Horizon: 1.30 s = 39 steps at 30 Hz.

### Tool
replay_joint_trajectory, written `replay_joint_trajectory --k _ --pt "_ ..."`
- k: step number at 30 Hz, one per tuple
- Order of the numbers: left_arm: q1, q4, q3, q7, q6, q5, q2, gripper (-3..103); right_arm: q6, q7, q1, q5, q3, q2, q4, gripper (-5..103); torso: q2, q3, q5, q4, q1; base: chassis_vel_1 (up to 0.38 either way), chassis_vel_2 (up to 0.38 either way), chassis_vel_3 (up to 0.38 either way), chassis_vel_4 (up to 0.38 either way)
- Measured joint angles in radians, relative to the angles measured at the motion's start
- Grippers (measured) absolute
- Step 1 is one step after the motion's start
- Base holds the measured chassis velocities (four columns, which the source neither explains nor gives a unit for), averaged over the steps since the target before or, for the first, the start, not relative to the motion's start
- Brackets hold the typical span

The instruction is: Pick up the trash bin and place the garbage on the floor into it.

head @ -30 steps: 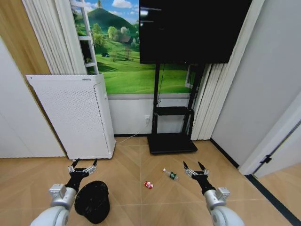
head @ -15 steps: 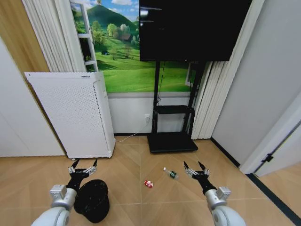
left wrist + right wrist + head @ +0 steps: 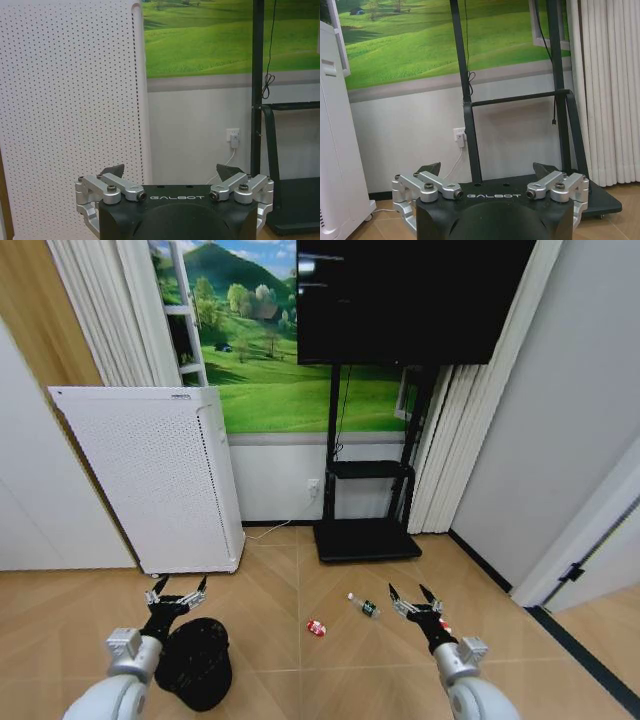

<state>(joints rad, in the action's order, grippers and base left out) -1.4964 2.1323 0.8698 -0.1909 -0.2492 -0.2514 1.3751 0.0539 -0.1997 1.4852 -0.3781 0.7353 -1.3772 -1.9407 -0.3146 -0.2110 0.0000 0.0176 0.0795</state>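
The trash bin (image 3: 196, 664), a small black mesh basket, stands on the floor (image 3: 300, 680) at the lower left, just under my left arm. My left gripper (image 3: 178, 590) hovers open above the bin's far rim; in the left wrist view the left gripper (image 3: 172, 172) faces the wall with nothing between its fingers. Of the garbage, a red-and-white can (image 3: 316, 628) and a small clear bottle (image 3: 362, 607) lie on the parquet between the arms. A small red piece (image 3: 443, 626) shows beside my right gripper (image 3: 409, 593), which is open and empty. In its wrist view the right gripper (image 3: 487, 169) faces the stand.
A tall white perforated appliance (image 3: 150, 480) stands against the wall behind the bin, close before the left wrist as the appliance (image 3: 70, 115). A black TV stand (image 3: 365, 540) with a flat base (image 3: 602, 200) sits ahead at centre. White curtains (image 3: 440, 450) hang right.
The whole head picture has shifted slightly, so the camera moved a little. Both grippers hold the same open pose, and the bin and litter lie where they were.
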Motion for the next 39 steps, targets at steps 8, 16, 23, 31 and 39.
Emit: replay_joint_trajectory --k 8,16,23,31,39 --pt "-0.011 0.017 0.002 -0.009 0.0 0.004 0.005 100 -0.002 -0.001 0.0 -0.003 0.001 0.006 0.0 100 0.033 0.023 0.0001 0.0001 -0.01 0.0 0.0 0.0 0.0" --pt "-0.033 0.031 0.01 -0.015 0.002 0.01 0.025 100 -0.002 -0.003 0.003 -0.004 -0.004 0.012 -0.004 100 0.067 0.046 0.0 0.0 -0.021 0.0 0.0 0.0 0.0" --pt "-0.033 0.034 0.012 -0.016 0.003 0.007 0.014 100 -0.004 -0.004 0.007 -0.008 0.0 0.015 -0.004 100 0.093 0.066 0.0001 0.0001 -0.027 0.0 0.0 0.0 0.0" --pt "-0.023 0.028 0.011 -0.013 0.0 0.004 0.013 100 -0.003 -0.004 -0.001 -0.01 -0.002 0.016 -0.002 100 0.126 0.09 0.0 0.0001 -0.035 0.0 0.0 0.0 0.0" --pt "-0.011 0.014 0.014 -0.012 -0.001 -0.002 0.002 100 0.002 -0.004 -0.022 -0.002 -0.012 0.013 0.015 100 0.159 0.116 0.0 0.0001 -0.043 0.0 0.0 0.0 0.0"
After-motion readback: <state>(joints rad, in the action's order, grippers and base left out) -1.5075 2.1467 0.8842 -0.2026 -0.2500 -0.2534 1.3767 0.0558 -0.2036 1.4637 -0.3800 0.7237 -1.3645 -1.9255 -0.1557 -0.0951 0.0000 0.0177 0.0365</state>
